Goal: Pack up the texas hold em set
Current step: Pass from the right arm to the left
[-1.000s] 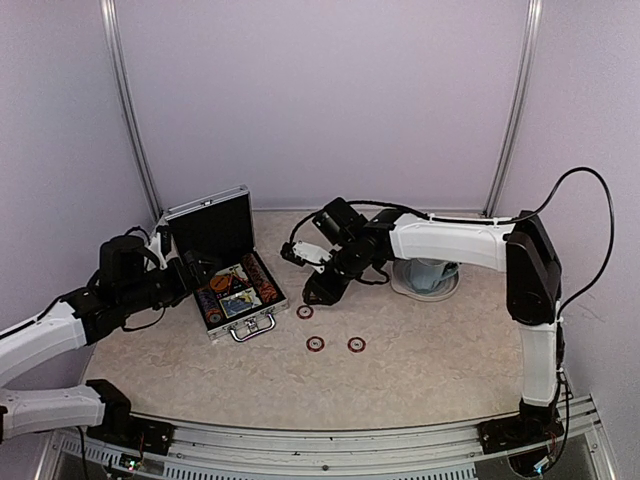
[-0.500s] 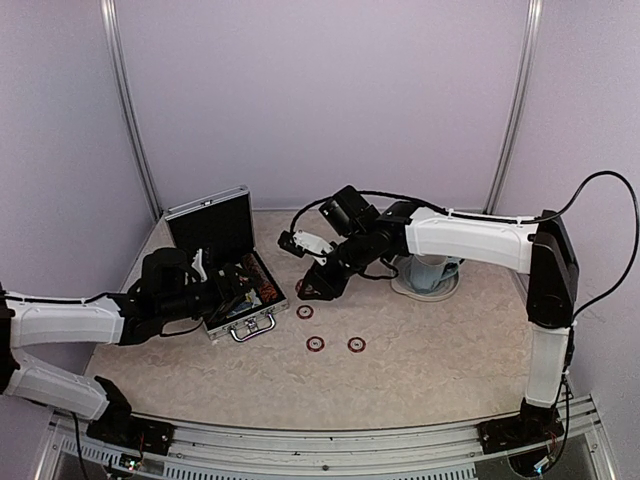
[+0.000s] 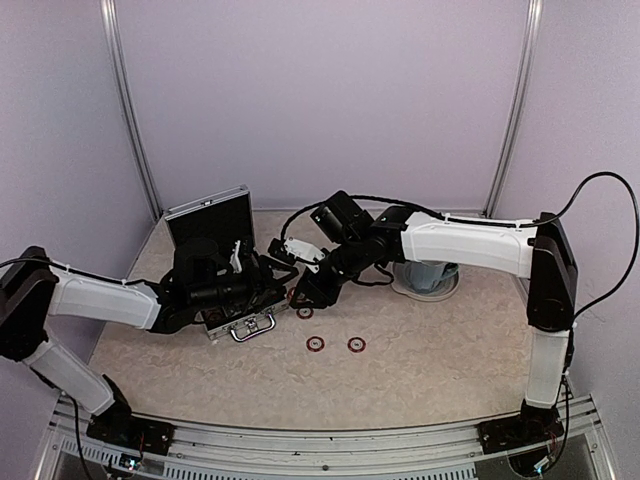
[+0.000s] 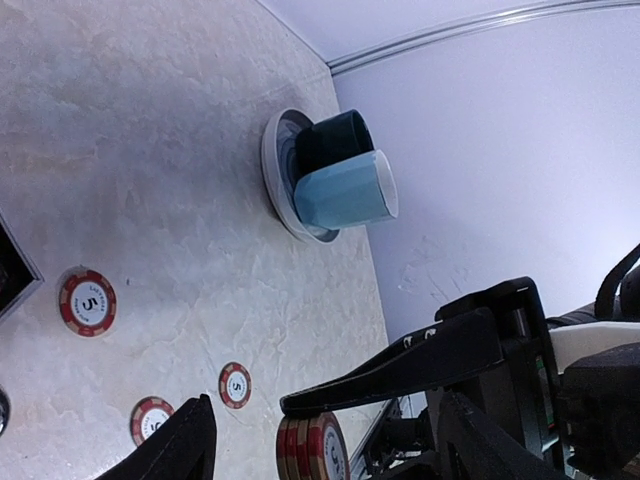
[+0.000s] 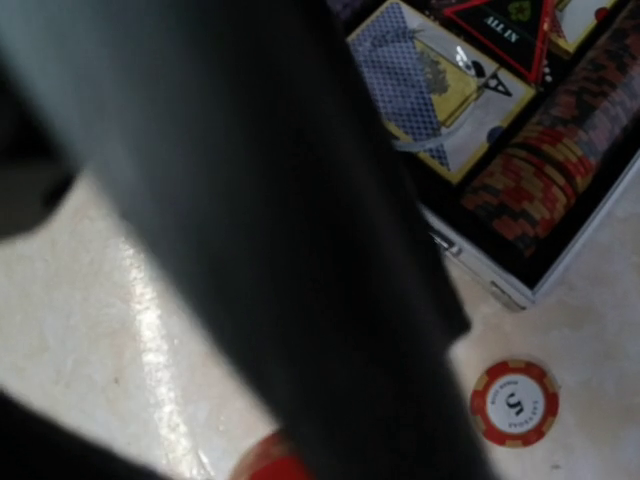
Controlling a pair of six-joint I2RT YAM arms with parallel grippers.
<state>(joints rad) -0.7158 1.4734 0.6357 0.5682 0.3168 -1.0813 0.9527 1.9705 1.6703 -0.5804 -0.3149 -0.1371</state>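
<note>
Briefcase (image 3: 212, 225) rim close; left fingers (image 4: 190, 445) spread, empty; right fingers (image 4: 400, 365) by chips (image 4: 312, 452), closure unclear.

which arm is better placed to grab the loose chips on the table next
Left, probably. The left gripper is open and empty, with the three loose chips just ahead of it. The right gripper is as near but seems to hold a stack of chips.
</note>
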